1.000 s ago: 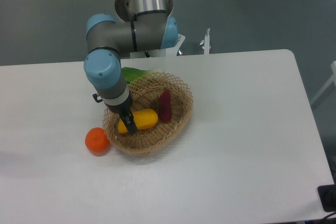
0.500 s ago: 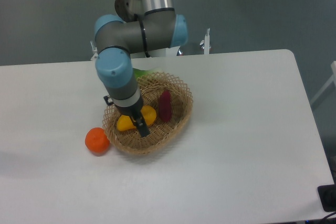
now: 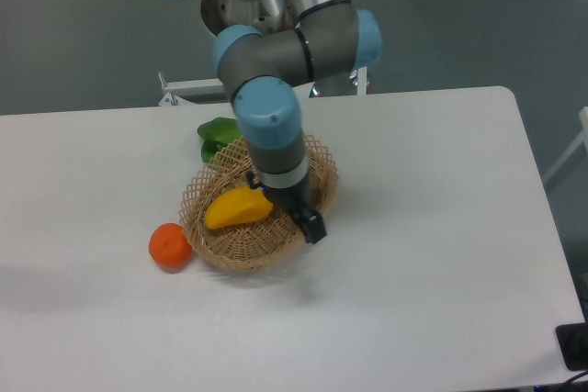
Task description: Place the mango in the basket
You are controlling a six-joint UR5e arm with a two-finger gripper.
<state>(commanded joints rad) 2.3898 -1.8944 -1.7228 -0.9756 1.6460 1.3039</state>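
A: Where does the mango [image 3: 239,207] lie?
B: Inside the basket [image 3: 226,247], left of centre.
A: And the tool [image 3: 310,227]?
B: Over the basket's right rim; it is open and empty. White worktop [image 3: 432,227] spreads right of the basket.

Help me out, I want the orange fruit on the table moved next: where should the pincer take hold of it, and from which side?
Come straight down from above and close across the widest middle of the round orange fruit. It sits alone on the table, but the basket rim lies close on its right, so set the fingers front and back rather than left and right.
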